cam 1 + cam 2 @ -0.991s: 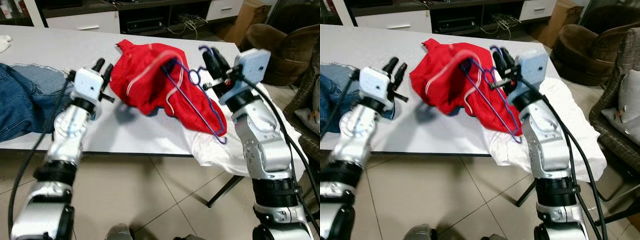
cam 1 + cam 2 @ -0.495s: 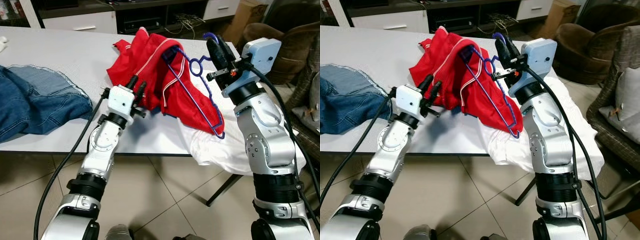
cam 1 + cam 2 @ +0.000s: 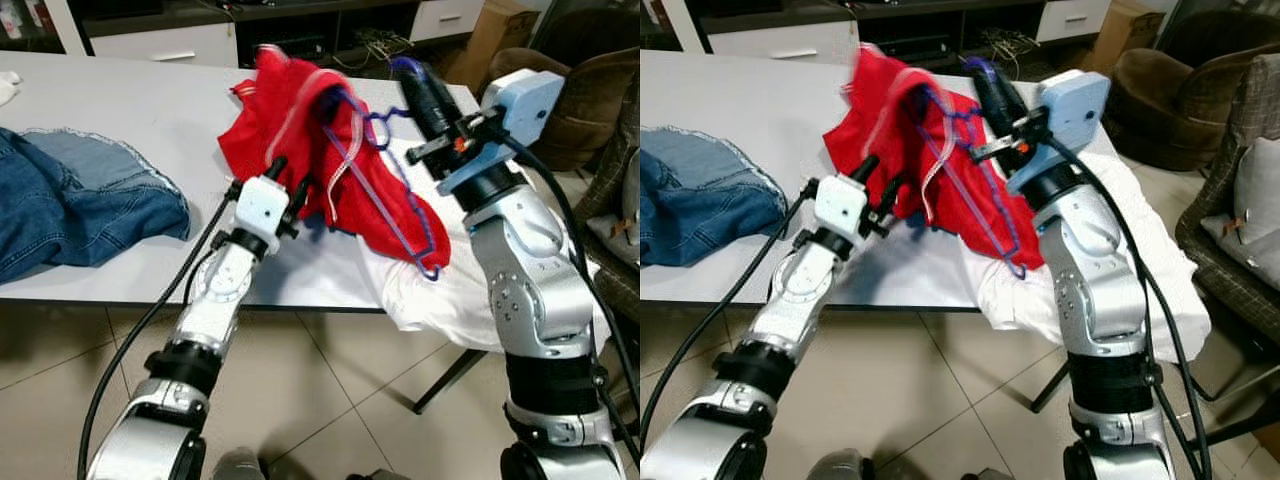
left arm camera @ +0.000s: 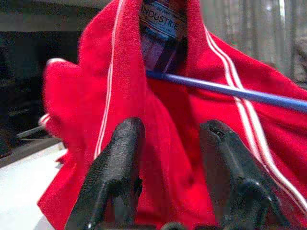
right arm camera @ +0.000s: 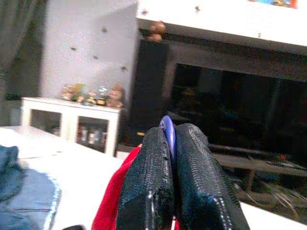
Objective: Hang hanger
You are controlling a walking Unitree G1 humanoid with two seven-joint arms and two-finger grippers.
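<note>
Your far left: blue jeans [image 3: 70,205] lie crumpled on the white table [image 3: 140,100], well apart from the rest.

Next, L gripper [image 3: 290,185] is up at the lower edge of the red jacket [image 3: 300,130]. In the L wrist view its fingers [image 4: 117,167] are spread apart w/ nothing between them, red cloth right in front. You can read a neck label [image 4: 163,19] there: "INDUSTRIE", more letters cut off or too blurred. White stripes run down the jacket beside the label, and the blue bar of the hanger [image 4: 230,93] crosses below the collar.

Centre: jacket is draped over the blue wire hanger [image 3: 385,185] and lifted, its lower part trailing down toward the table edge. Hanger's bottom corner hangs over a white cloth [image 3: 450,300] that spills off the table's R end.

R side: R gripper [image 3: 425,95] is raised above the table; fingers clenched on the hanger's hook, per the R wrist view [image 5: 168,132], where the blue wire sits pinched between the two pads.

Room: beige tiled floor [image 3: 340,400] under the table. Behind the table, a low TV unit [image 3: 200,35] w/ white drawers and a tangle of cables. A brown armchair [image 3: 570,90] at far R, a cardboard box [image 3: 495,35] next to it. R wrist view shows a dark TV screen [image 5: 230,110] and a white shelf w/ small figures [image 5: 91,93], blurred.
</note>
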